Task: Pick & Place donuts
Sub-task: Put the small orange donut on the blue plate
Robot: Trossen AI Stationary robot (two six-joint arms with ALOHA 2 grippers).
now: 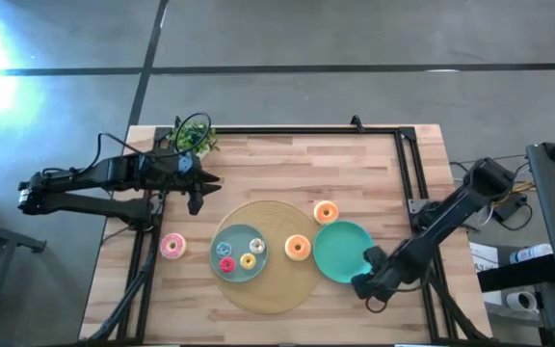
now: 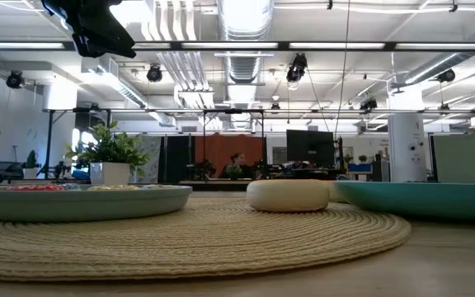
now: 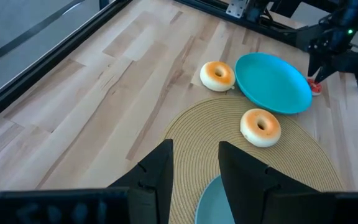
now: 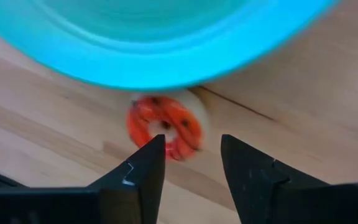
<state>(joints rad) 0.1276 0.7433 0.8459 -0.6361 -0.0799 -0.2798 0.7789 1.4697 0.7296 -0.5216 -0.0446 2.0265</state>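
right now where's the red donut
The red donut lies on the bare wood against the green plate's rim, at the table's right side, just ahead of the right gripper.

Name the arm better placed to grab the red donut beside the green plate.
Right. The right gripper hangs open just over the red donut, at the green plate rim. The left gripper hovers across the table, near the plant.

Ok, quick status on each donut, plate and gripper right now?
Left gripper: open, empty, above the wood near the plant.
Right gripper: open, just short of the red donut.
Red donut: on the wood, against the green plate.
Green plate: empty.
Blue plate: holds four small donuts.
Orange donut: on the mat.
Second orange donut: on the wood.
Pink donut: on the wood.
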